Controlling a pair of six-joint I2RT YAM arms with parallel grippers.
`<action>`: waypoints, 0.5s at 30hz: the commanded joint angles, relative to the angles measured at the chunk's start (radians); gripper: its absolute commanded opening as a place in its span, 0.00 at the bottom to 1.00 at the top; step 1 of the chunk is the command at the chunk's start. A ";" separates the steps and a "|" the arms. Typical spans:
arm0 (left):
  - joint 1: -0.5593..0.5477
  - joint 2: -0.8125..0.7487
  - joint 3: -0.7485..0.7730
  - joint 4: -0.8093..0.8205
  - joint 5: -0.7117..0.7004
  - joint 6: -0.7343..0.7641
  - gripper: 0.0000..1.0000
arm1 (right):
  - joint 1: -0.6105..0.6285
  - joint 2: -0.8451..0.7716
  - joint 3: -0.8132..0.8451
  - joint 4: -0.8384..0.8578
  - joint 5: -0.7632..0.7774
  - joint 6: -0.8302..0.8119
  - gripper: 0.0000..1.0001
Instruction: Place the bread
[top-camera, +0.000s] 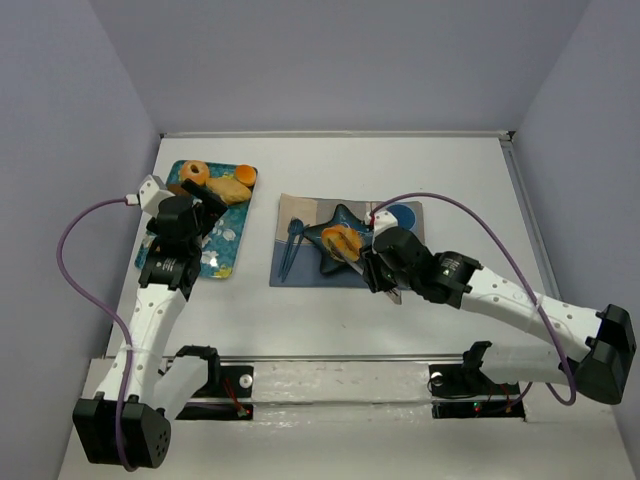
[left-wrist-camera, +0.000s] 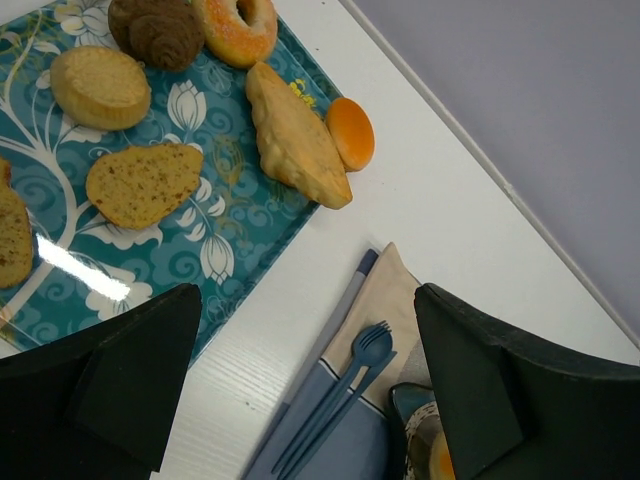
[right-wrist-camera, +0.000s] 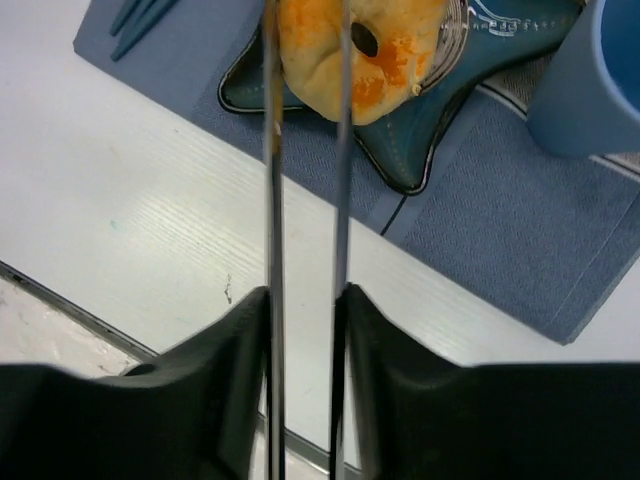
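Note:
The bread (right-wrist-camera: 395, 60), a roundish golden bun with orange-brown patches, is over the middle of the dark star-shaped plate (right-wrist-camera: 410, 150). It also shows in the top view (top-camera: 343, 240). My right gripper (right-wrist-camera: 305, 295) is shut on metal tongs (right-wrist-camera: 272, 200), and their two thin blades reach to the bun's left part. I cannot tell whether the bun rests on the plate. In the top view the right gripper (top-camera: 385, 270) sits just right of the star plate (top-camera: 350, 213). My left gripper (left-wrist-camera: 305, 292) is open and empty, above the tray.
A teal flowered tray (left-wrist-camera: 250, 220) holds a doughnut (left-wrist-camera: 237, 28), a long golden pastry (left-wrist-camera: 295, 135), a small orange bun (left-wrist-camera: 350, 132) and other bread pieces. A blue cup (right-wrist-camera: 590, 80) stands beside the plate. A blue fork and knife (left-wrist-camera: 345, 390) lie on the placemat (top-camera: 300, 275).

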 joint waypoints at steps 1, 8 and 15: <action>0.003 -0.001 -0.003 0.049 0.016 0.003 0.99 | 0.008 0.007 0.018 0.008 0.030 0.026 0.47; 0.003 -0.004 0.005 0.043 -0.004 0.006 0.99 | 0.008 0.076 0.101 0.002 0.039 -0.027 0.67; 0.003 0.000 0.017 0.042 -0.033 0.009 0.99 | 0.008 0.096 0.232 0.004 0.082 -0.092 0.67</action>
